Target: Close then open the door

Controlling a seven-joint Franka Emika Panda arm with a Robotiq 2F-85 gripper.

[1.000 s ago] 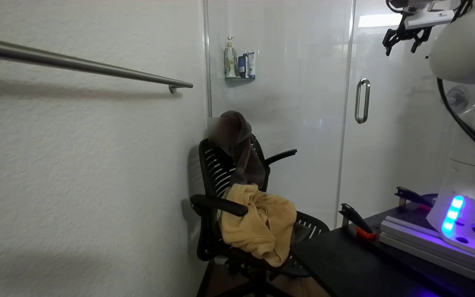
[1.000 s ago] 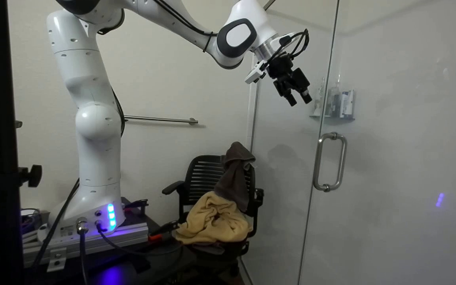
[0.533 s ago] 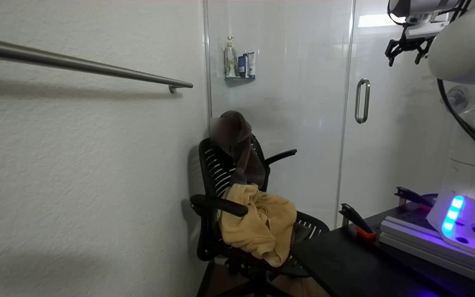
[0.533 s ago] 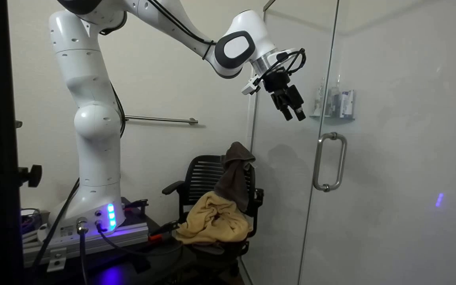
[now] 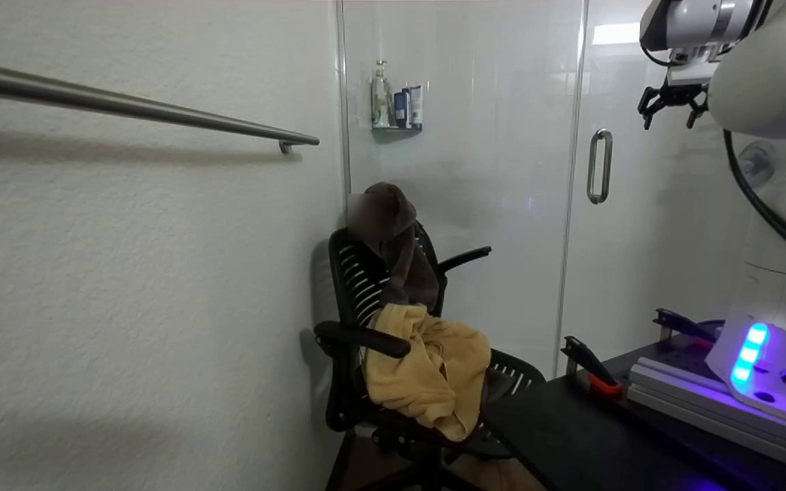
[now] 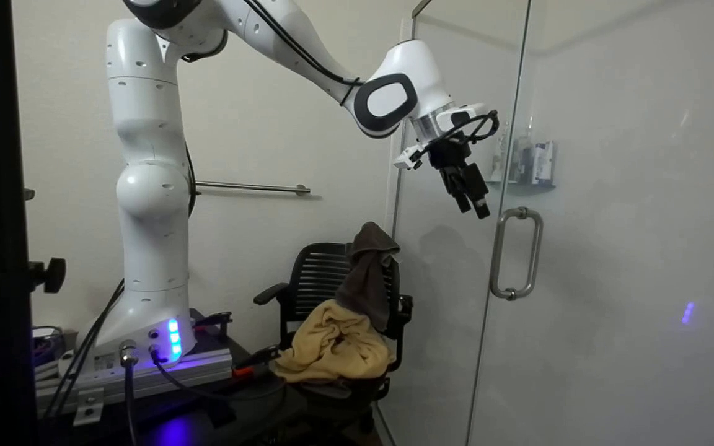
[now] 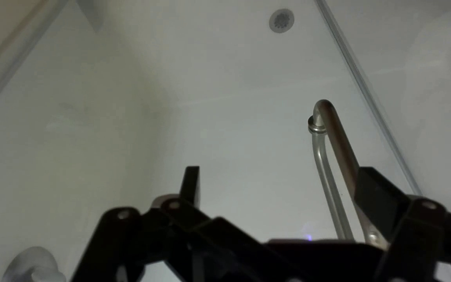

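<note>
One pale textured wall (image 5: 161,286) is the largest surface we see, and it meets a clear glass panel (image 5: 495,225) at a corner. On that panel's far side from the wall we find the door (image 6: 617,186), tall clear glass whose edge runs along the seam with the panel; we cannot tell whether it is fully closed. The white arm (image 6: 152,241) rises above a black table (image 5: 570,436) and stretches out near the glass. Before the panel stands a black chair (image 6: 323,272), and along the wall runs a metal bar (image 5: 127,106). A yellow cloth (image 6: 332,347) lies heaped on the chair's seat, and a dark brown cloth (image 6: 366,282) hangs over its backrest. We see the gripper (image 7: 277,182) tilted downward, its jaws released and spread well apart. In both exterior views it stands apart from the door's silver loop handle (image 6: 536,251); in the wrist view one fingertip (image 7: 378,197) covers part of that handle. Behind the glass, a small corner shelf (image 5: 396,128) bears a pump bottle (image 5: 381,102) and some smaller containers (image 5: 402,109) beside it. We make out a round grate (image 7: 281,20) near the top of the wrist view, and a strip of blue light (image 5: 749,355) glows on the arm's base.
</note>
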